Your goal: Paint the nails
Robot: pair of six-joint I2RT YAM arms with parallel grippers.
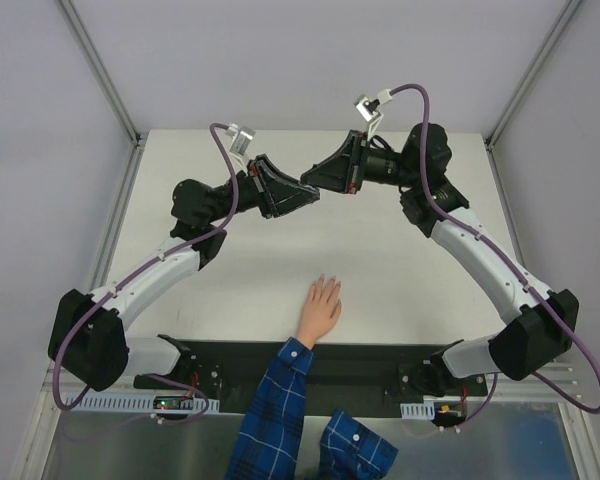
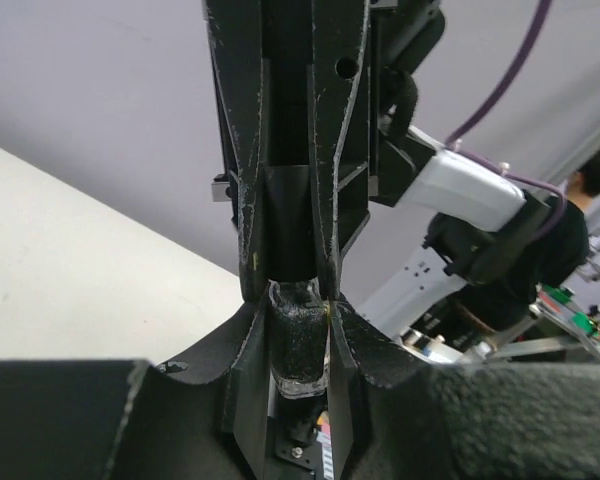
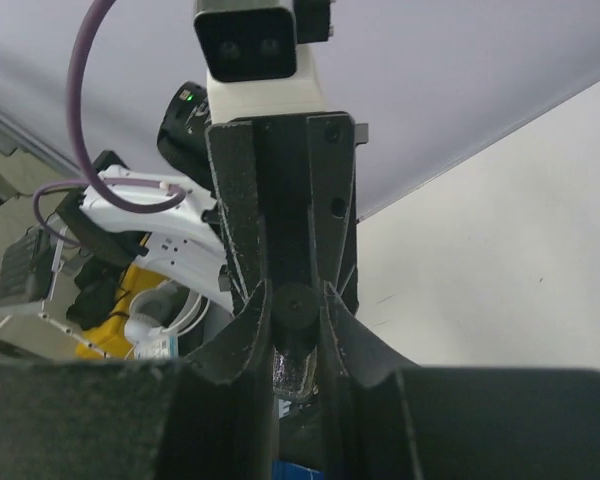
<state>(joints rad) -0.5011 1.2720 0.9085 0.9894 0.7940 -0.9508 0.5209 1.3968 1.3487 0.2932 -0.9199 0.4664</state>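
A light-skinned hand with a blue plaid sleeve lies flat on the table near the front middle. Its nails are too small to make out. Both grippers meet tip to tip in the air above the far middle of the table. My left gripper is shut on a small dark glass bottle, and it also shows in the left wrist view. My right gripper grips the same bottle at its black cap from the opposite side. In the top view the fingers hide the bottle.
The white table has metal frame posts at its back corners. A black base strip runs along the near edge behind the hand. A second plaid sleeve shows at the bottom.
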